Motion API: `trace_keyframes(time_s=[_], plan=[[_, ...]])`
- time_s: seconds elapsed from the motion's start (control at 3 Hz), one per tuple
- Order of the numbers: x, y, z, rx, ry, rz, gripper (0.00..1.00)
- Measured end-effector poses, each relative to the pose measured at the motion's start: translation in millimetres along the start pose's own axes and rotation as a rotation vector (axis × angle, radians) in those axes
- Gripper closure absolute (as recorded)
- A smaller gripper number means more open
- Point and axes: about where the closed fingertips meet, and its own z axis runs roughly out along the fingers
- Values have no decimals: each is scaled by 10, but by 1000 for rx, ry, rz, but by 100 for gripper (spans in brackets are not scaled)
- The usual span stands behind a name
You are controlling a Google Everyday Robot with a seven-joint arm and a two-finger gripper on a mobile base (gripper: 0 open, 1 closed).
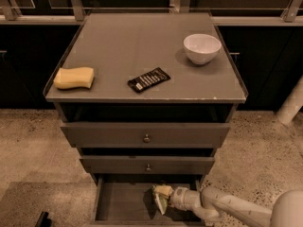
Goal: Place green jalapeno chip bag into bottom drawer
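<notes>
Camera view puts the green chip bag [161,198] inside the open bottom drawer [118,203], right of its middle and standing roughly on edge, right at the tip of the gripper [172,199]. You cannot tell whether the gripper is clamped on the bag or only touching it.

To the left of the bag you have a bare stretch of drawer floor reaching to the left wall. The drawer's front edge runs along the bottom of the frame. Just above the bag, the front of the middle drawer [147,165] overhangs the back of the opening, and the top drawer [146,135] juts out further above that, so you have little room overhead.

Your arm [232,206] comes in low from the lower right, nearly level, crossing the drawer's right side with the wrist pointing left.

Up on the cabinet top [142,37] sit a yellow sponge [74,77], a black wrapper [148,79] and a white bowl [202,48], well apart from each other.
</notes>
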Motion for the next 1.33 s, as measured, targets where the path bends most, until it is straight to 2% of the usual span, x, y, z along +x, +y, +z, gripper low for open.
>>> trace_keyframes(time_s=[0.67, 1.0, 1.33], plan=[[0, 0, 0, 0, 0, 0, 19], [1, 0, 1, 0, 0, 0, 0], [1, 0, 1, 0, 0, 0, 0]])
